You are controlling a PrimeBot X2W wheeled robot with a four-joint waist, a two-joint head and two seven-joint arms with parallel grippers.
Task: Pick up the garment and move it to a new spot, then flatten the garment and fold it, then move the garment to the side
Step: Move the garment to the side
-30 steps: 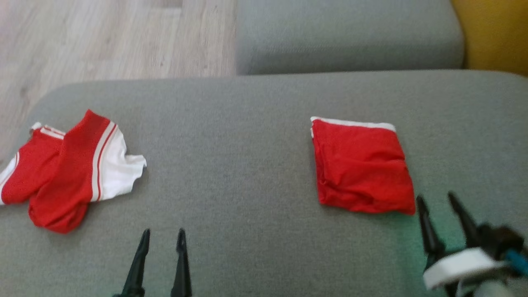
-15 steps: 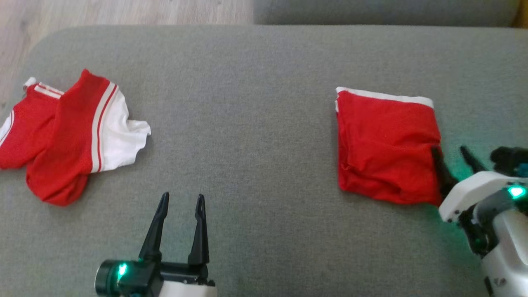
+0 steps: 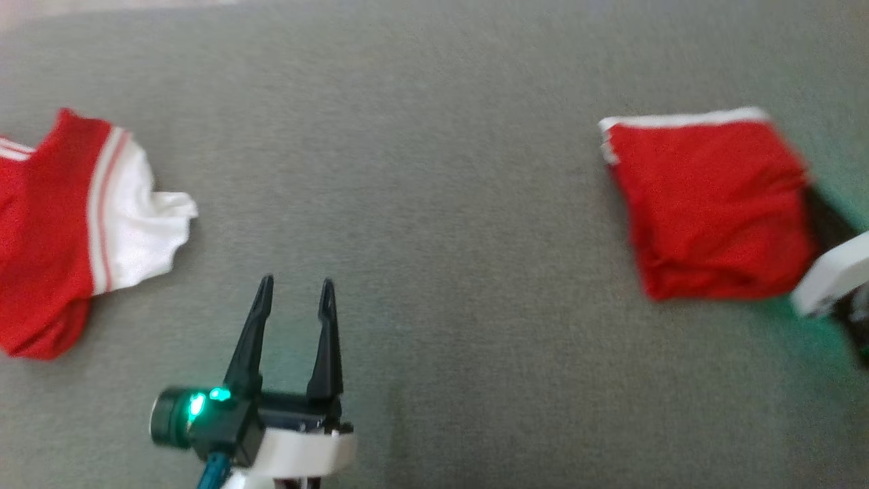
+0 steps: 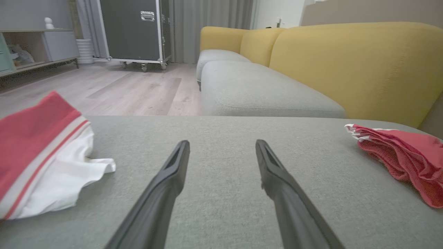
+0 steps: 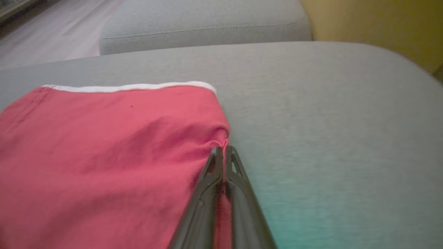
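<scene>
Two garments are being shown lying well apart on the grey cushion (image 3: 434, 170). At the far left, a crumpled red and white garment (image 3: 75, 224) is being cut off by the edge of the head view, its white part pointing toward the middle. Just right of it and nearer the robot, the left gripper (image 3: 297, 282) is being held over bare cushion, its jaws standing wide apart with nothing between them. In the left wrist view both fingers (image 4: 166, 183) are being seen spread above the grey fabric, touching neither garment. At the right, the folded red garment (image 3: 713, 210), a white band along its far edge, is being pinched at its right-hand edge by the right gripper (image 5: 224, 149). The jaws are being pressed together on a small fold of red cloth, which is being puckered at the tips. Beyond the cushion, a second grey seat (image 4: 263, 90) and a yellow backrest (image 4: 353, 65) are being shown.
</scene>
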